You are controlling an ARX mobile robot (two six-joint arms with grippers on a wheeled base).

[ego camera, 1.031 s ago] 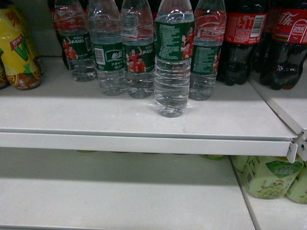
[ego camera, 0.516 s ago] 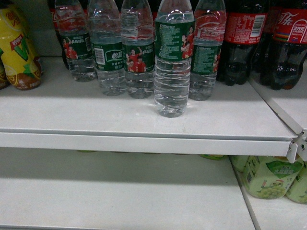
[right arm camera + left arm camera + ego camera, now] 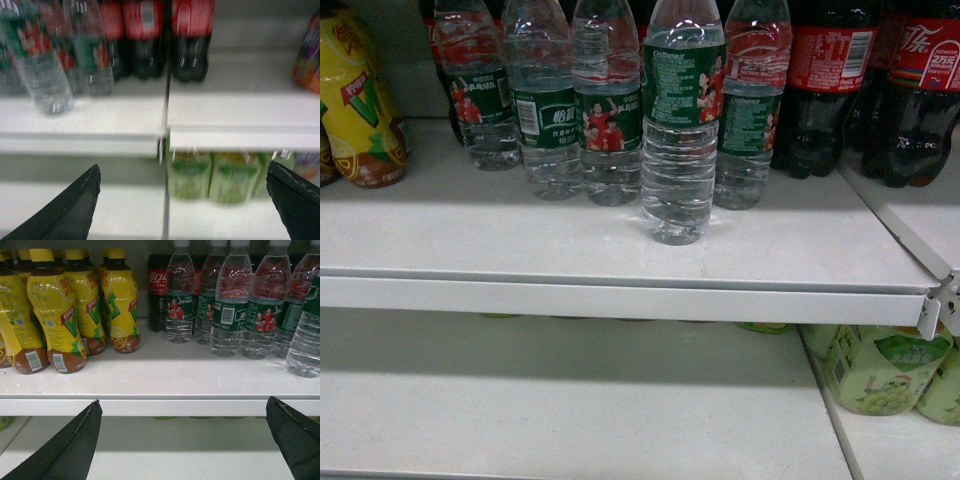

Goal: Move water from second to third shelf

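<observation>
One water bottle [image 3: 682,140], clear and ribbed with a dark green label, stands alone in front of a row of several like it [image 3: 550,120] on the upper white shelf [image 3: 520,245]. The same bottle shows at the right edge of the left wrist view [image 3: 306,340] and, blurred, at the upper left of the right wrist view [image 3: 42,75]. My left gripper [image 3: 184,401] is open and holds nothing, level with the shelf's front lip. My right gripper [image 3: 183,166] is also open and holds nothing, off to the right of the bottle. Neither gripper shows in the head view.
Yellow tea bottles [image 3: 60,310] stand left of the water and dark cola bottles with red labels [image 3: 830,80] stand to its right. On the lower shelf [image 3: 570,410], pale green juice bottles [image 3: 880,370] stand at the right. A shelf joint with a bracket [image 3: 935,305] lies at the right.
</observation>
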